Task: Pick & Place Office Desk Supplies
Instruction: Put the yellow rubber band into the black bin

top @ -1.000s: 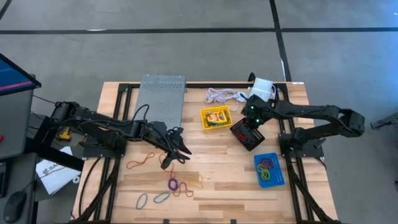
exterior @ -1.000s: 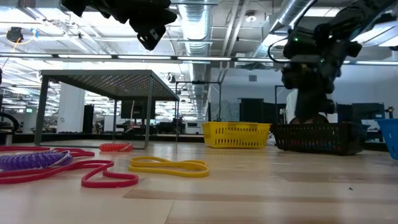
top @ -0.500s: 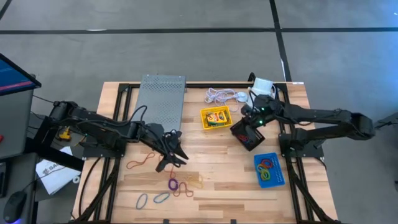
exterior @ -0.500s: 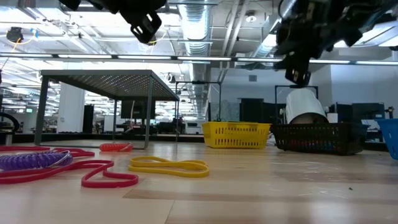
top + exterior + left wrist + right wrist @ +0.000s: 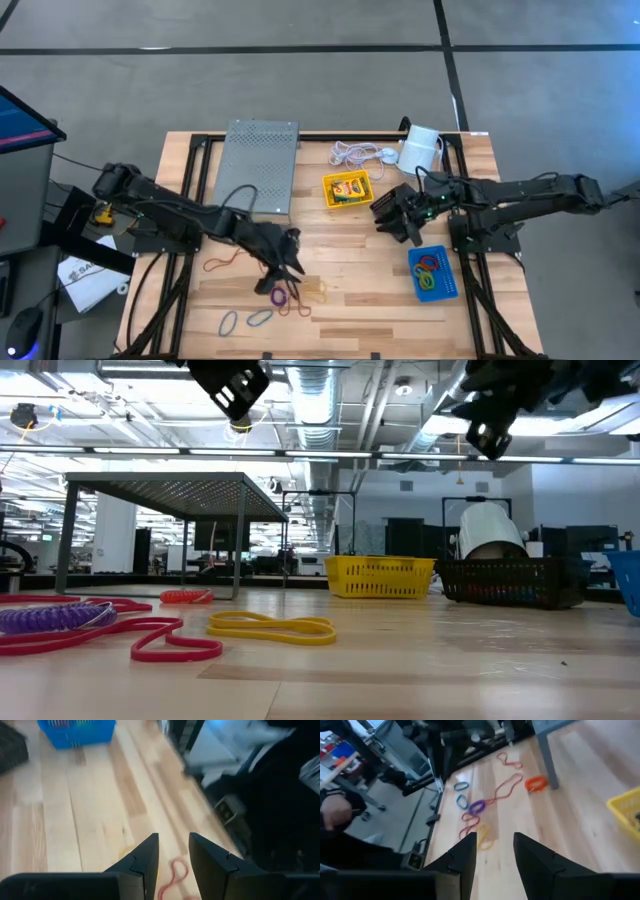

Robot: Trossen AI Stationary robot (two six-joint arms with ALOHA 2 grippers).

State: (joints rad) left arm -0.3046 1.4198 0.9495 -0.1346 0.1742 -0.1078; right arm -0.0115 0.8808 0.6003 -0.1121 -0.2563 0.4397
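From above, the left gripper (image 5: 283,268) hangs over the wood table (image 5: 350,270), jaws parted with nothing between them. The purple rubber band (image 5: 279,296) lies to its side, the red rubber band (image 5: 225,260) just beyond its tips. The right gripper (image 5: 392,215) hovers over the black mesh tray (image 5: 408,222), with the yellow tray (image 5: 347,190) of crayon boxes just beside it and the blue tray (image 5: 433,272) of bands nearer the table edge.

At table height, both grippers hang high, well clear of the yellow rubber band (image 5: 272,626) below.

In the left wrist view, the fingers (image 5: 145,857) stand apart and empty above a red loop (image 5: 173,876).

In the right wrist view, the fingers (image 5: 535,856) are parted, empty, aimed toward scattered bands (image 5: 476,807).
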